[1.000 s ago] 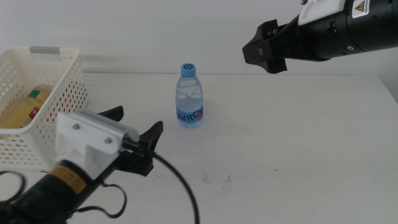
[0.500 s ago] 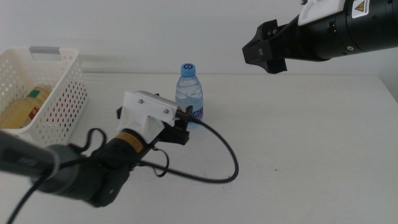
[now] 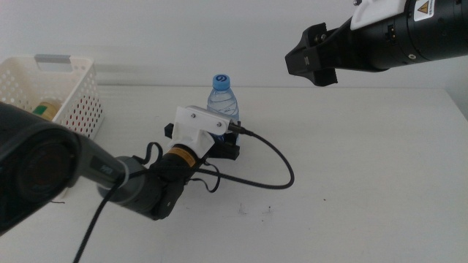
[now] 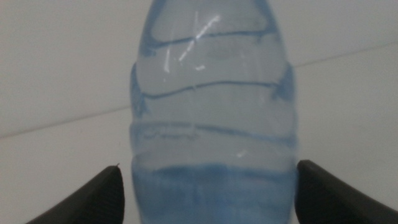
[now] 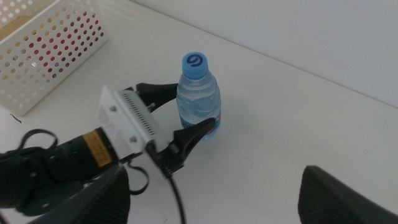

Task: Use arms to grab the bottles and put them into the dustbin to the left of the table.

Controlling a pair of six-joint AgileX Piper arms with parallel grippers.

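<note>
With the water bottle (image 3: 224,109) upright near the desk's (image 3: 351,175) back edge, left tool (image 3: 219,142) straddles it, spread, set to pinch. Right tool (image 3: 311,55) waits spread above; basket (image 3: 69,91) at left edge.

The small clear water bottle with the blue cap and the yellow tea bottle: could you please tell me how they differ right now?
The small clear water bottle with the blue cap stands upright on the white table; the yellow tea bottle sits in the white perforated basket. The left gripper has its open jaws around the water bottle; nothing grips the tea bottle. The right gripper hangs above, away from both.
</note>
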